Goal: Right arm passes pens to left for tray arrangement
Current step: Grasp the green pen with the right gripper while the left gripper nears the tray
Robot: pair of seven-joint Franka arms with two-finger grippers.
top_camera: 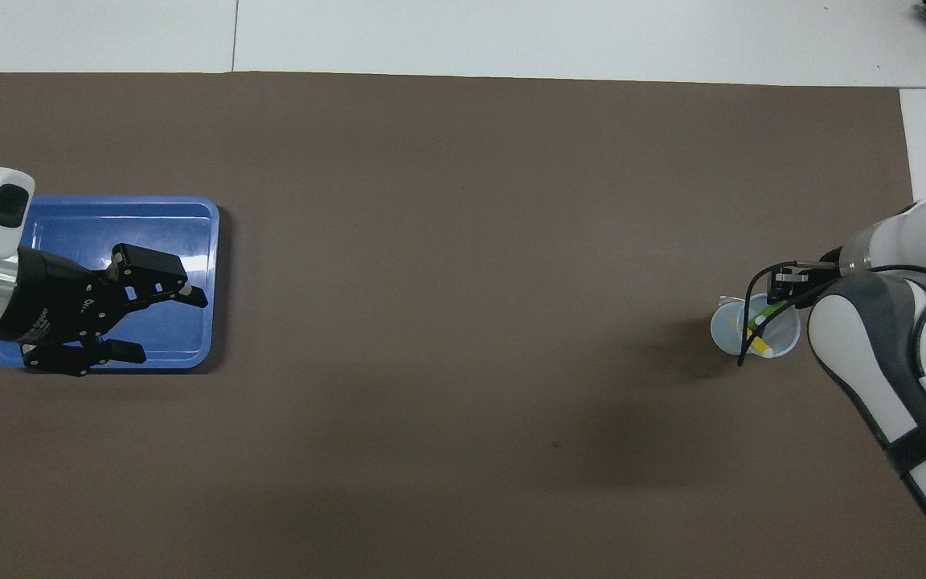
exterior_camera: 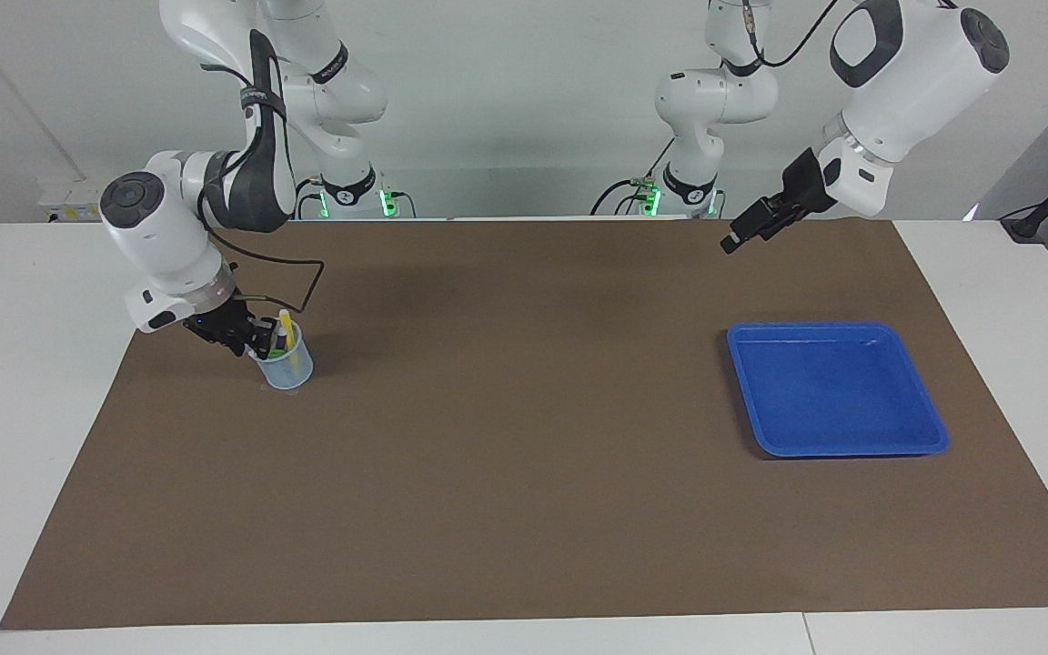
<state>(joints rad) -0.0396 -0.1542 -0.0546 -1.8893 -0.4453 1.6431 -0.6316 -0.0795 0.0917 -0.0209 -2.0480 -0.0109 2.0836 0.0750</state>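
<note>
A white table [exterior_camera: 33, 409] carries a large brown mat [exterior_camera: 524, 473] that covers most of its top. On the mat, toward the left arm's end, lies a shallow blue tray [exterior_camera: 929, 428]. Toward the right arm's end, well apart from the tray, a small pale blue cup [exterior_camera: 292, 368] stands upright on the mat with pens [exterior_camera: 286, 329] standing in it.

Open brown mat [exterior_camera: 524, 455] between cup [exterior_camera: 286, 366] at nine o'clock and blue tray [exterior_camera: 838, 389] at three; nothing blocks passage.
</note>
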